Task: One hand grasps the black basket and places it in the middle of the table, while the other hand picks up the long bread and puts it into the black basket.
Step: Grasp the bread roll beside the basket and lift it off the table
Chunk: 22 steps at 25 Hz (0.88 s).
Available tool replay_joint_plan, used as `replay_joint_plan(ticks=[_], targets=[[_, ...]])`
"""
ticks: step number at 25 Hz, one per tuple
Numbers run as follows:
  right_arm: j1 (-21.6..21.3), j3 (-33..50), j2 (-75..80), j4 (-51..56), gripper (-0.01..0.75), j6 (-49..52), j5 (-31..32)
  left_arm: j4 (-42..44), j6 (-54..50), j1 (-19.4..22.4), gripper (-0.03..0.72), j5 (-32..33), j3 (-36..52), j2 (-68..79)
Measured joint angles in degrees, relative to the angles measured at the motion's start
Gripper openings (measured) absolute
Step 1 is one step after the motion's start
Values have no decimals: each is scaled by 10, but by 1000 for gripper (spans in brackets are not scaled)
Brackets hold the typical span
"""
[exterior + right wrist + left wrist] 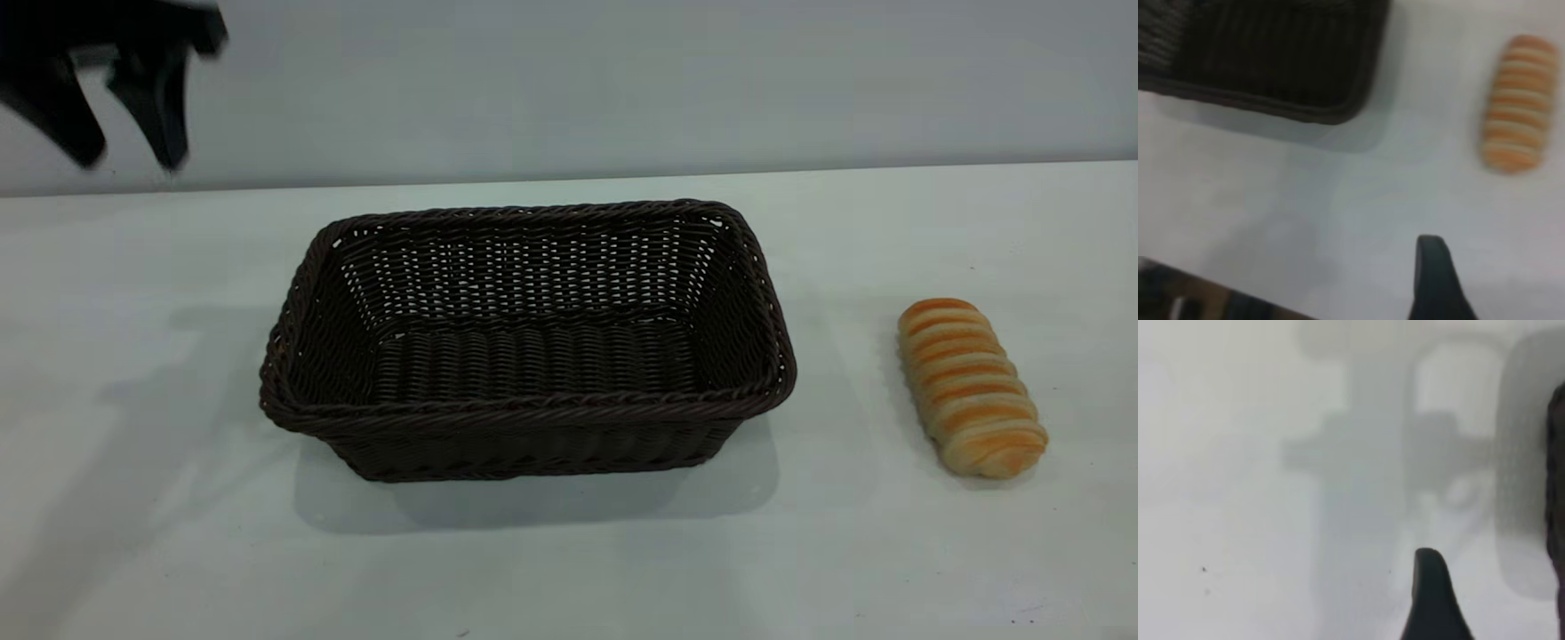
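The black basket (pixel 524 342) stands empty near the middle of the table (pixel 133 533). The long bread (pixel 971 386) lies on the table to its right, striped top up, clear of the basket. My left gripper (pixel 129 153) hangs high at the far left, open and empty, well away from the basket. In the left wrist view one finger (pixel 1431 600) shows over bare table, with the basket's edge (pixel 1557 487) at the side. In the right wrist view one finger (pixel 1435 280) shows with nothing beside it, short of the bread (pixel 1515 103) and the basket (pixel 1271 53).
The table's back edge meets a plain grey wall (pixel 622 80). The table's near edge and dark space beyond it (pixel 1198 297) show in the right wrist view. Arm shadows fall on the table left of the basket.
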Motion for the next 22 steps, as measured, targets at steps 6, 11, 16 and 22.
replay_joint_plan(ticks=[6,11,16,22], targets=[[0,-54,202,79,455,-81,-95,6,-6,0,542,26,-13,-53],[0,-129,381,90,439,-117,-146,1,-6,0,504,45,-13,-83],[1,-187,516,91,431,-146,-183,-7,-6,0,464,50,-13,-104],[21,-216,631,94,428,-177,-273,-17,-6,0,449,55,-13,-106]])
